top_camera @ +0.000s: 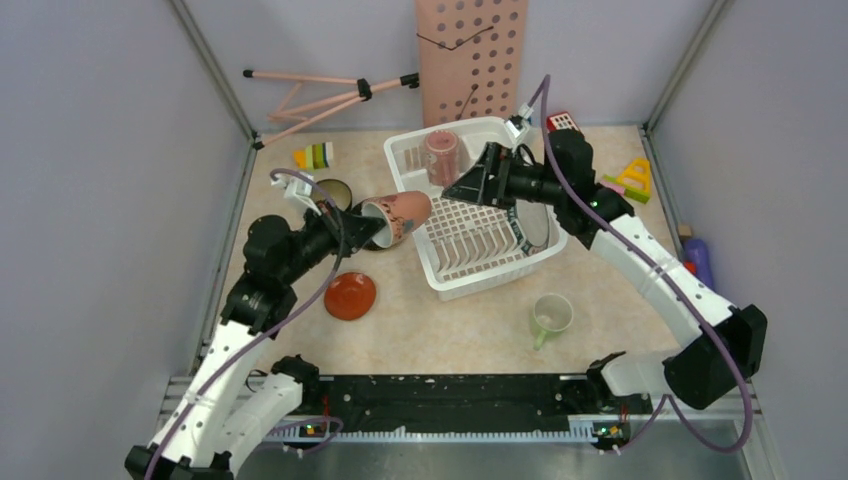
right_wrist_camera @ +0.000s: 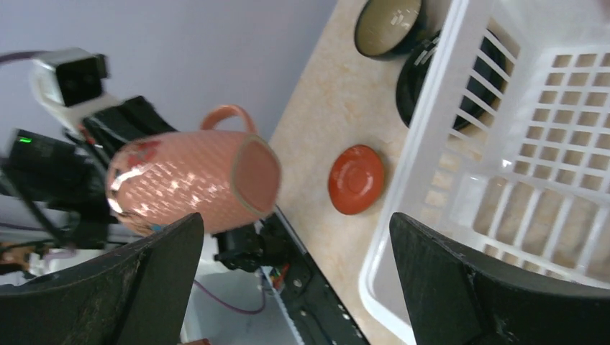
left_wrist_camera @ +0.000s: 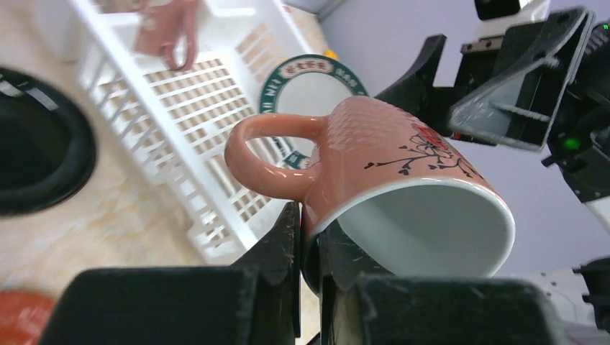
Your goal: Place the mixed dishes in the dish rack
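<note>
Orange-red saucer (top_camera: 350, 295) and dark bowl (top_camera: 335, 192) not yet racked, lying on the surface (top_camera: 450, 330). Pink mug (top_camera: 400, 215) pinched at the rim by left end effector (top_camera: 368, 226), aloft beside dish rack (top_camera: 470, 283). Second mug (top_camera: 443, 155) and lettered plate (top_camera: 535, 225) loaded. Right end effector (top_camera: 465, 185) spread. Pale green mug (top_camera: 550, 315) outstanding.

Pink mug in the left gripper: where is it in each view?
Top external: pink mug left of centre, beside the dish rack's left wall.
Left wrist: mug at centre, opening visible.
Right wrist: mug left of centre, base visible.
Shared landmark: the dish rack.
</note>
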Available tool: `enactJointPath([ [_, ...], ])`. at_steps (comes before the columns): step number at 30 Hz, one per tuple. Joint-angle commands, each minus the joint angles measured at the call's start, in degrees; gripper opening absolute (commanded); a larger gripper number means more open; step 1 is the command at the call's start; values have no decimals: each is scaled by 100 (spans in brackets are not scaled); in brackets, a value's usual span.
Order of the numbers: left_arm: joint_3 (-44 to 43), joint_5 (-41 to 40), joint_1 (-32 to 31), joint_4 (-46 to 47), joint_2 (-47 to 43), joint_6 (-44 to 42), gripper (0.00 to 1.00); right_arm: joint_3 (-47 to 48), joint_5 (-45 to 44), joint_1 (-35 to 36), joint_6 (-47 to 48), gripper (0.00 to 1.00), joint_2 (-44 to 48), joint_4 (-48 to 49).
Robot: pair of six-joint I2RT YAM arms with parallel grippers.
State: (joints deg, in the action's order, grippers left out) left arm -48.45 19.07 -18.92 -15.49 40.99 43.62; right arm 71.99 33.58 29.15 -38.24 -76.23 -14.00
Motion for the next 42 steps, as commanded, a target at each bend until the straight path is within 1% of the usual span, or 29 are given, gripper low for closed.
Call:
enactJointPath([
  [1, 607, 1362, 2, 3778, 233, 117, 0, -111, 218, 52, -1523, 99, 364, 854],
  [3, 737, 1492, -5, 4386, 363, 198, 0, -193, 500, 52, -1946, 99, 374, 1091],
  [5, 819, 1753, -11, 4947, 512, 137, 0, -220, 649, 56, -2312, 99, 338, 1050],
  [7, 982, 2225, -26, 5795, 656, 15, 0, -206, 705, 67, -2411, 99, 291, 932],
  [9, 1032, 2195, -33, 6174, 751, -13, 0, -192, 633, 82, -2412, 99, 248, 704],
  [11, 1001, 2177, -54, 6198, 804, -140, 0, -123, 523, 91, -2343, 99, 208, 408],
  [12, 974, 2214, -66, 6187, 844, -216, 0, -140, 570, 90, -2342, 99, 189, 440],
  [16, 929, 2406, -135, 6296, 996, -401, 0, -248, 1040, 114, -2770, 99, 123, 1034],
  [24, 773, 2448, -146, 6264, 1124, -553, 0, -277, 1662, 200, -3179, 98, 130, 1357],
  [29, 692, 2498, -153, 6367, 1330, -509, 0, -76, 1637, 279, -3052, 88, 103, 1106],
  [33, 705, 2487, -150, 6424, 1449, -612, 0, -91, 1704, 285, -3038, 87, 104, 967],
  [37, 712, 2449, -150, 6484, 1534, -594, 0, -235, 1810, 293, -3152, 88, 108, 1168],
  [40, 729, 2402, -150, 6565, 1603, -594, 0, -306, 1897, 298, -3220, 86, 112, 1292],
  [42, 726, 2374, -147, 6619, 1672, -623, 0, -356, 1918, 297, -3284, 83, 147, 1354],
])
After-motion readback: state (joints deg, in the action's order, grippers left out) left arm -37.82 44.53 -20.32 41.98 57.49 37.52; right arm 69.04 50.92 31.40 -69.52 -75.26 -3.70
